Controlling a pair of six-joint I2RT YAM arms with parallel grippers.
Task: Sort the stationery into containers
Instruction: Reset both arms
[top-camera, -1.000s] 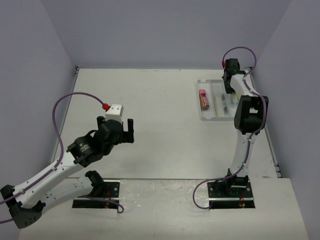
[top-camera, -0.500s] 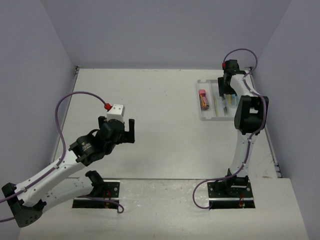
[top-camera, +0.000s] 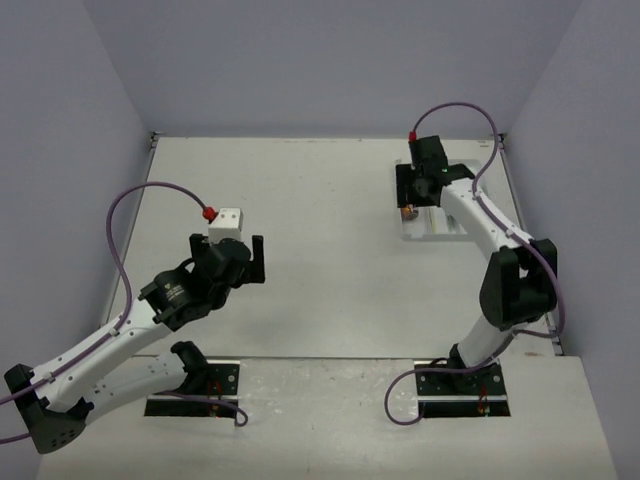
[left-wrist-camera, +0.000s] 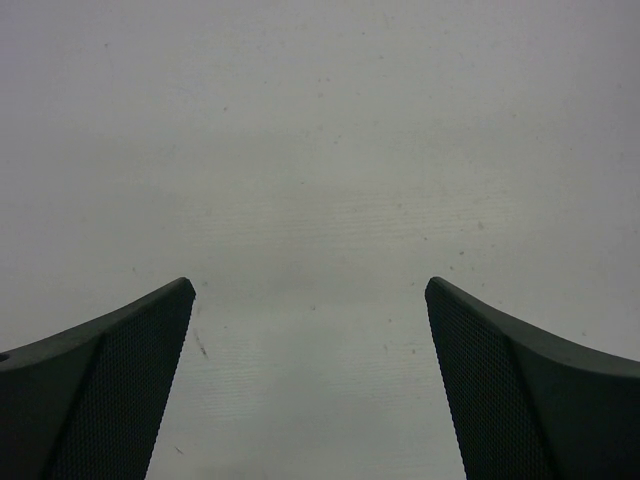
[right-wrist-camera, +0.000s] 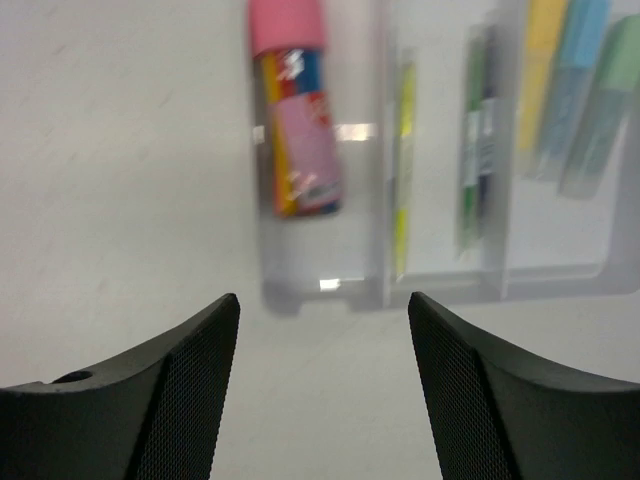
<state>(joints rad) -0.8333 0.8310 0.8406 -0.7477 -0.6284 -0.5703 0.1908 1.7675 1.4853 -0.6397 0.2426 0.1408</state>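
Note:
The white tray (right-wrist-camera: 500, 285) has three long compartments. The pink-capped tube (right-wrist-camera: 293, 110) lies in the left one. Thin pale pens, one yellow (right-wrist-camera: 403, 160) and one green (right-wrist-camera: 475, 140), lie in the middle one. Yellow (right-wrist-camera: 545, 55), blue (right-wrist-camera: 580, 70) and mint-green (right-wrist-camera: 612, 90) bars lie in the right one. My right gripper (right-wrist-camera: 322, 300) is open and empty, hovering at the tray's near left end; in the top view it (top-camera: 412, 195) hides most of the tray (top-camera: 442, 226). My left gripper (left-wrist-camera: 310, 285) is open and empty over bare table, far to the left (top-camera: 245, 262).
The right arm's links (top-camera: 490, 225) stretch over the table's right side beside the tray. Purple cables loop above both arms. Walls close in the table at the back and both sides.
My right gripper has swung left, from the tray's far right part to above its left compartment. The left arm has barely shifted.

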